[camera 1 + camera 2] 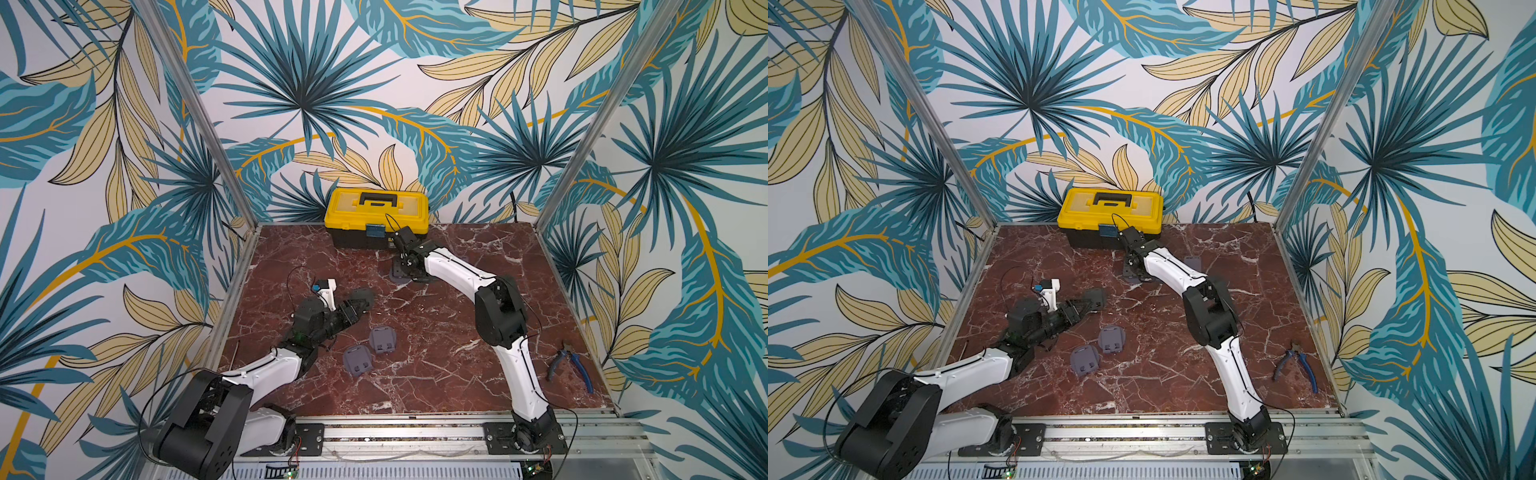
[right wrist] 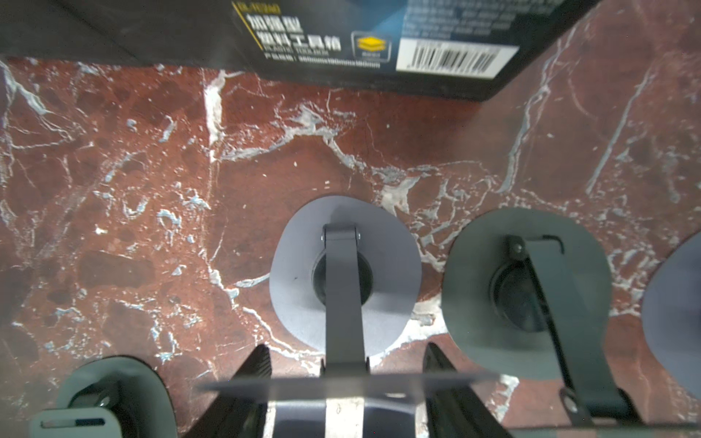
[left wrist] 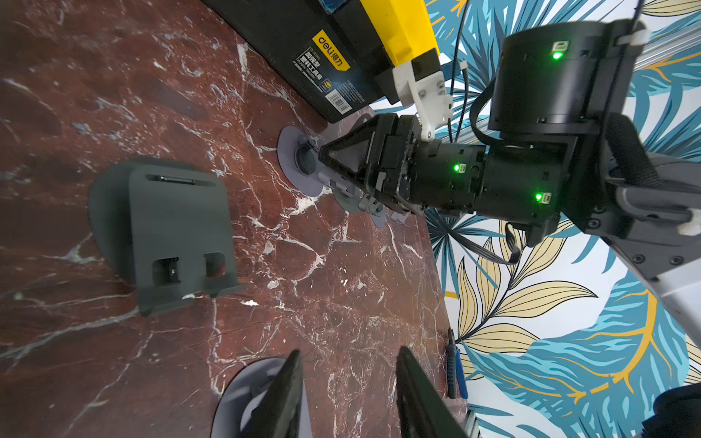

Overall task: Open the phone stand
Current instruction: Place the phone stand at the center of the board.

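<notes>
In both top views the right gripper point(image 1: 405, 266) is low over the worktop point(image 1: 436, 332), just in front of the yellow toolbox point(image 1: 376, 216), with the phone stand point(image 1: 398, 277) under it. The left gripper point(image 1: 358, 305) lies just left of the worktop's middle beside another stand point(image 1: 362, 296). 2 folded stands point(image 1: 356, 359) lie flat between the arms, and pliers point(image 1: 569, 365) sit well apart on the right.

In the left wrist view the left fingers point(image 3: 288, 390) are released, with only marble showing between them.

In the right wrist view the right fingers point(image 2: 260, 373) are clenched on the phone stand's upper plate. Its arm is raised off the round base point(image 2: 296, 265), so I judge it part-open. An opened stand point(image 2: 474, 303) sits just beside it.

Nothing pins the base, so a further pull may drag or lift the whole stand instead of turning the hinge. It could then knock the neighbour or the toolbox. The thin plate may also slip from the fingers.

The worktop is polished red marble with white veins, probably slick. Leaf-patterned walls and metal posts enclose it.
</notes>
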